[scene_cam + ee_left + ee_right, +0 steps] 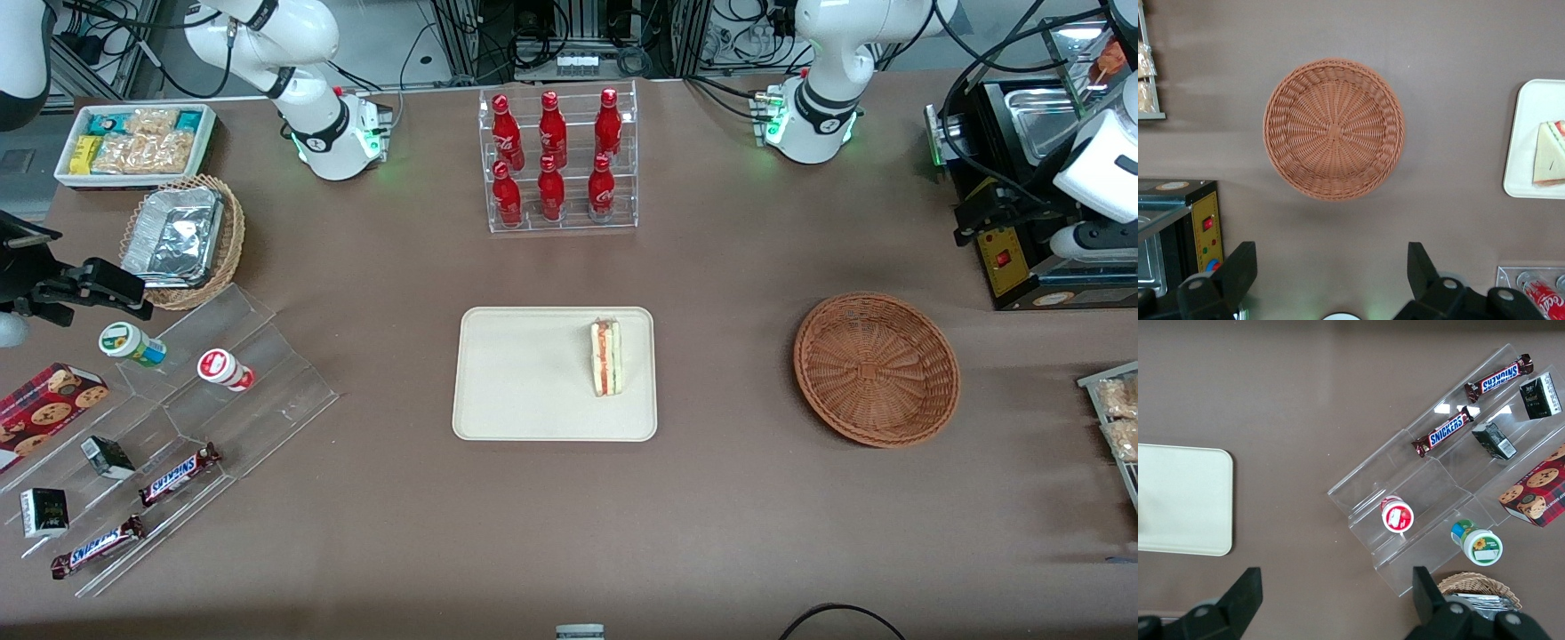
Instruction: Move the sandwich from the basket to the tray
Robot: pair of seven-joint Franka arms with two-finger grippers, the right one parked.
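now | sandwich [607,357] on tray [524,382] | basket [1333,129] bare | pincer [1331,270] spread above basket

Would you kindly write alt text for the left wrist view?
An empty round wicker basket sits on the brown table, with the open gripper hovering above and off to one side. Nearby, the sandwich lies on the cream tray.
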